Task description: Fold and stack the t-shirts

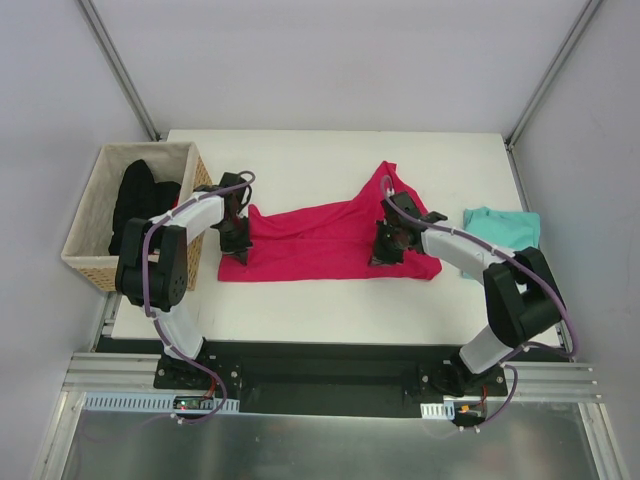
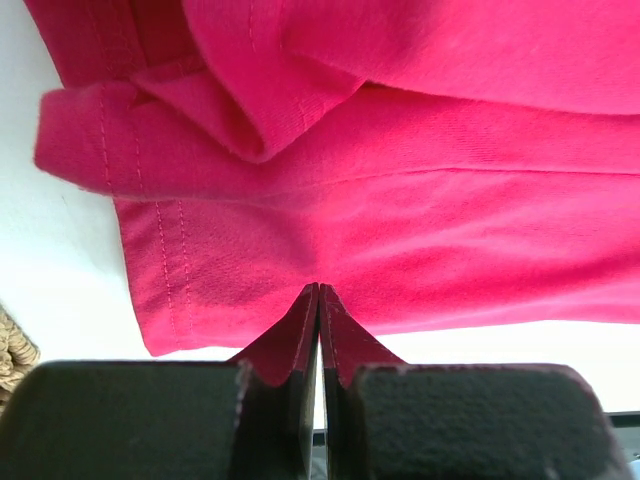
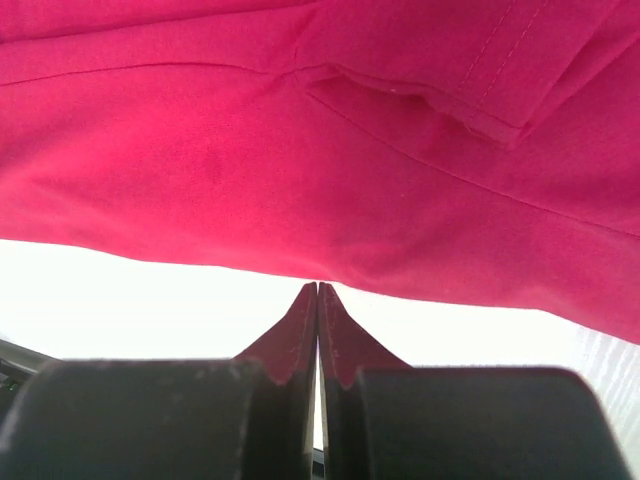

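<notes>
A pink shirt (image 1: 320, 240) lies stretched across a white counter (image 1: 330, 160), its long axis running straight from the left pincer (image 1: 236, 240) to the right pincer (image 1: 388, 248). Each pincer is pressed together on the shirt's near edge, as both wrist views show. A basket (image 1: 85, 255) holding a black garment (image 1: 140, 200) stands just outward of the left pincer, at the counter's left edge, with the left arm's elbow against its near corner. Outward of the right pincer, a crumpled teal shirt (image 1: 500, 228) lies at the counter's right edge, partly hidden by the right arm and near the pink shirt without touching it. Bare counter lies beyond both pincers to the far edge, and a narrower bare strip lies on their near side. A point of pink cloth reaches toward the far edge beyond the right pincer. A stitched hem runs just left of the left pincer, with a rolled fold beyond it.
</notes>
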Robot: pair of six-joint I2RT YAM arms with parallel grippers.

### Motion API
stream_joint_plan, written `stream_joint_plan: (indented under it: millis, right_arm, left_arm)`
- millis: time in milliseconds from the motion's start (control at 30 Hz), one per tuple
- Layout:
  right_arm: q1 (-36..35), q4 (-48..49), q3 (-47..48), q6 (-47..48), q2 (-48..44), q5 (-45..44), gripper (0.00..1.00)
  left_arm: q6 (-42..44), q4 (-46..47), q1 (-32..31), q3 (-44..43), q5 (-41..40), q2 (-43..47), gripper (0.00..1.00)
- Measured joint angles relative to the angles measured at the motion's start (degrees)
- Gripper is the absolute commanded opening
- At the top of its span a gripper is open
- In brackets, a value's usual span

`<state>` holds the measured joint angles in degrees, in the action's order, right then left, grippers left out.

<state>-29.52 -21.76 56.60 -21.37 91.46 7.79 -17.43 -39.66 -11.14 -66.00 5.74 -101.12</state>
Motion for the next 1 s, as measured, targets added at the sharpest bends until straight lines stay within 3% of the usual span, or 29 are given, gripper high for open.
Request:
stream_joint_plan:
  millis: [100, 133, 167, 200, 267, 367, 500, 767, 1000]
  right_arm:
    - [0.0, -1.4, 1.4, 0.6, 0.0, -0.4, 0.01]
    - [0.0, -1.9, 2.2, 0.9, 0.1, -0.6, 0.05]
    - [0.0, -2.4, 3.1, 1.3, 0.2, -0.9, 0.18]
    - [0.0, -2.9, 4.2, 1.5, 0.5, -1.1, 0.24]
    - [0.1, -3.6, 6.8, 2.4, 1.2, -1.6, 0.37]
    - [0.5, -4.5, 10.0, 3.9, 2.3, -2.0, 0.48]
    - [2.0, -6.0, 13.0, 5.5, 3.6, -2.4, 0.51]
    - [4.8, -7.3, 17.5, 7.5, 5.7, -2.4, 0.51]
    - [4.9, -7.6, 18.3, 7.8, 6.8, -2.1, 0.5]
  left_arm:
    - [0.0, -0.1, 0.0, -0.7, 0.0, 0.0, 0.08]
    - [0.0, -0.1, 0.0, -1.0, 0.0, 0.0, 0.16]
    - [0.1, -0.1, 0.0, -1.2, 0.0, 0.0, 0.25]
    - [0.1, -0.1, 0.0, -1.6, 0.0, 0.0, 0.29]
    - [0.2, -0.2, 0.0, -2.1, 0.0, 0.0, 0.3]
    - [0.1, -0.4, 0.0, -3.1, 0.0, 0.2, 0.38]
    - [0.1, -1.6, 0.0, -6.2, -0.1, 0.5, 0.43]
    - [0.5, -3.7, 0.0, -18.5, -0.4, -0.2, 0.42]
    - [1.0, -4.6, 0.7, -30.3, -0.8, -8.5, 0.4]
